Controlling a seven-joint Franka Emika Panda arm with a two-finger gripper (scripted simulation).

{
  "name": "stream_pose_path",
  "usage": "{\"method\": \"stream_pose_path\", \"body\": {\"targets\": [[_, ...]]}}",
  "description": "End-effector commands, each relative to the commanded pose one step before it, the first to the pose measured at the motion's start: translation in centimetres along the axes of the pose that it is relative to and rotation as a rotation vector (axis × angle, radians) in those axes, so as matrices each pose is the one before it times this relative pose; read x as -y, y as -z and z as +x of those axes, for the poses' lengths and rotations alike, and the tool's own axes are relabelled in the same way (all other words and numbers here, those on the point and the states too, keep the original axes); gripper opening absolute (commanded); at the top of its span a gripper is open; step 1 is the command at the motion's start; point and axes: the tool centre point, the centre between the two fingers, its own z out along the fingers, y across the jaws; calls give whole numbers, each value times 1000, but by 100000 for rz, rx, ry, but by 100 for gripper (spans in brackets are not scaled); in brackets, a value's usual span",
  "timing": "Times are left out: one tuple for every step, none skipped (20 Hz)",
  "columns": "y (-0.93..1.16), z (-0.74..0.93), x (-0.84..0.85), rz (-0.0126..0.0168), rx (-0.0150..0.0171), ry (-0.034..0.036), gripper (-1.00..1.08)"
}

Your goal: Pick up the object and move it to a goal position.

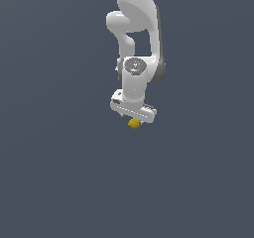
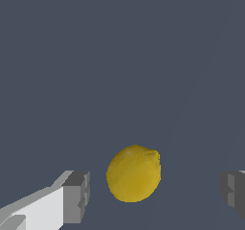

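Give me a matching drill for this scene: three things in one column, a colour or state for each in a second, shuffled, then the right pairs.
Column one:
1. object
2. end effector
3. arm

Column two:
A. white
B. open, fingers apart on either side of the lump
C. yellow-orange

Pairs: 1-C, 2-B, 3-A
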Motion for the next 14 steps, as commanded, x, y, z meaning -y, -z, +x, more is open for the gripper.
{"method": "stream_pose_path", "body": {"targets": [[-690,-858,270,351,137,-4442,100],[-227,-291,71,94,63,-1411,100],[-206,-267,57,81,57,-1291,100],[-185,-243,46,70,51,-1169,100],[-165,-218,37,60,45,-1047,100],[-145,-192,28,51,40,-927,100],[-125,-167,22,42,34,-802,100],[-105,-142,16,34,28,-680,100],[-86,-116,12,27,23,-556,100],[-66,-90,8,21,18,-433,100],[-47,-65,6,14,13,-308,100],[-28,-38,2,9,8,-189,100],[-9,-17,7,2,2,-49,100],[40,57,-2,-43,28,431,100]]}}
